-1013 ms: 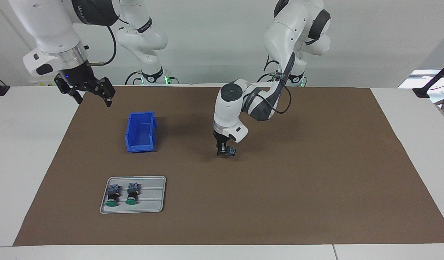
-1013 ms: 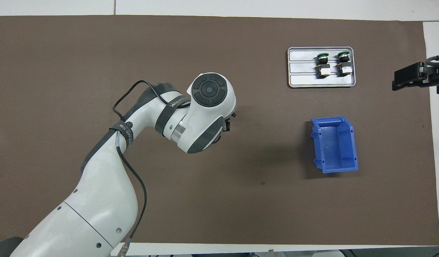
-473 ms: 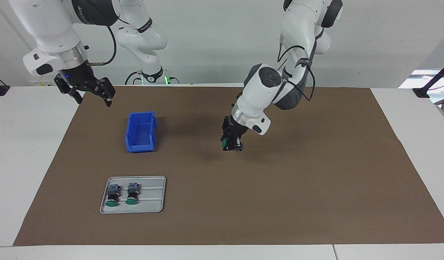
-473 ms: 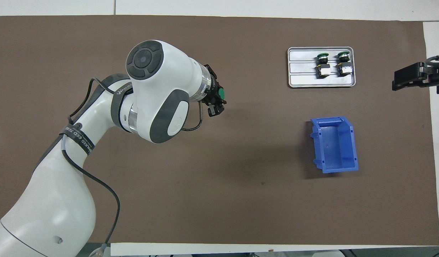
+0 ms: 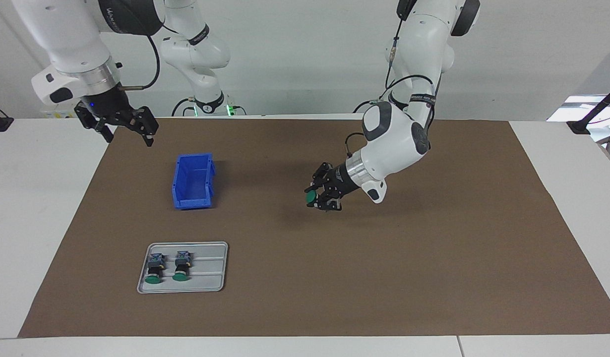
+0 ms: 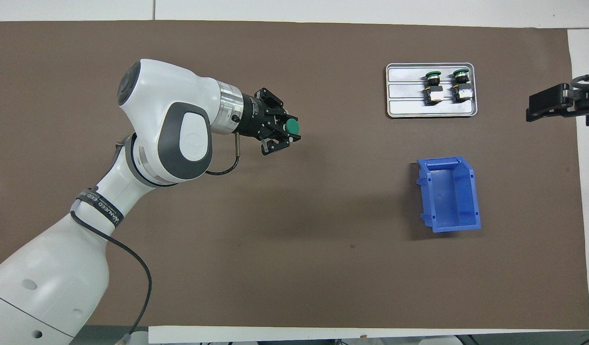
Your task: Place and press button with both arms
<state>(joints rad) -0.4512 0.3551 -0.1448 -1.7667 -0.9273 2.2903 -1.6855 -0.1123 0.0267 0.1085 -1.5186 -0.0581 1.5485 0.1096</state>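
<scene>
Left gripper (image 5: 321, 196) (image 6: 281, 130) is up in the air over the bare mat (image 5: 434, 258) (image 6: 227, 268), about mid-table, wrist tilted partway so it points toward the right arm's end. Its fingers are clamped on the button (image 5: 311, 197) (image 6: 291, 126), green cap facing outward toward the bin (image 5: 193, 181) (image 6: 449, 194); the button's body sits hidden between the fingers. Button is clear of the mat, shadow under it.

Right gripper (image 5: 124, 130) (image 6: 546, 103) hangs in the air at the right arm's end of the table, over the mat edge, past the bin toward that end. Its fingers are spread apart, nothing between them. That arm waits.

Bin, blue, stands on the mat between the held button and the right gripper, open top, nothing seen inside.

Tray (image 5: 213, 280) (image 6: 404, 91), grey metal, lies farther from the robots than the bin, well apart from it. Two spare buttons (image 5: 154, 267) (image 6: 432, 86) lie side by side in the tray at the part toward the right arm's end, green caps pointing away from the robots; the rest of the tray shows bare slots.
</scene>
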